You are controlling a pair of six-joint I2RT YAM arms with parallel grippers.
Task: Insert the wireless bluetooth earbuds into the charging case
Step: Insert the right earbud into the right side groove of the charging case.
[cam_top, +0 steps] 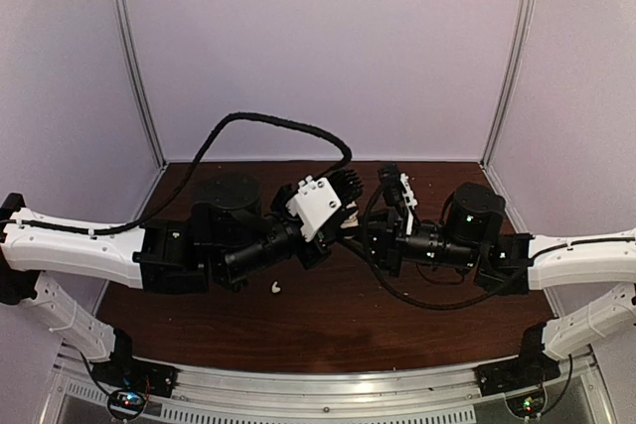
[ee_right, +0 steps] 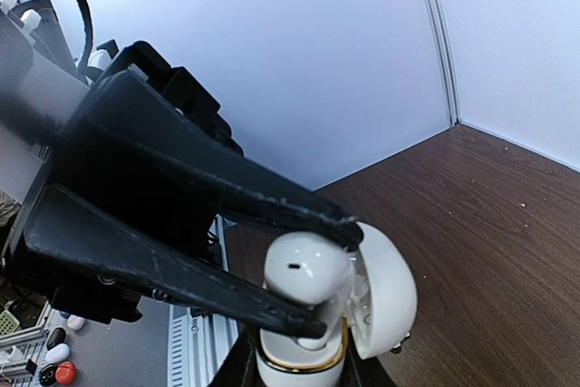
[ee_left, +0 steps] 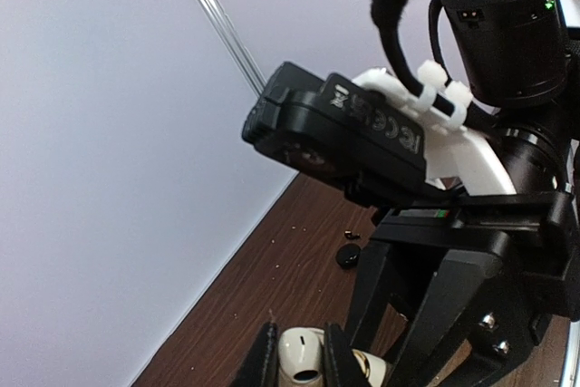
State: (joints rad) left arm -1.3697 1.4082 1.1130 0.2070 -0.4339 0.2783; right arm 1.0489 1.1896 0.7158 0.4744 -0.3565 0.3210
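white arm links (cam_top: 70,245), black wrists (cam_top: 248,250), braided black cable (cam_top: 268,124).

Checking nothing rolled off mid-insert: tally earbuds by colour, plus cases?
White earbuds: 2 (held earbud in left gripper, loose earbud on table)
Black earbud: 1, on table, small and likely an earbud
Charging case: 1, white, lid open, in right gripper
Total: 4

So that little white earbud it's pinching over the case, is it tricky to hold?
Probably slippery: the earbud looks smooth and glossy, pinched only by the thin tips of the left end effector. Likely light, being smaller than the case. Its rounded shape suggests it could roll if dropped on the table.
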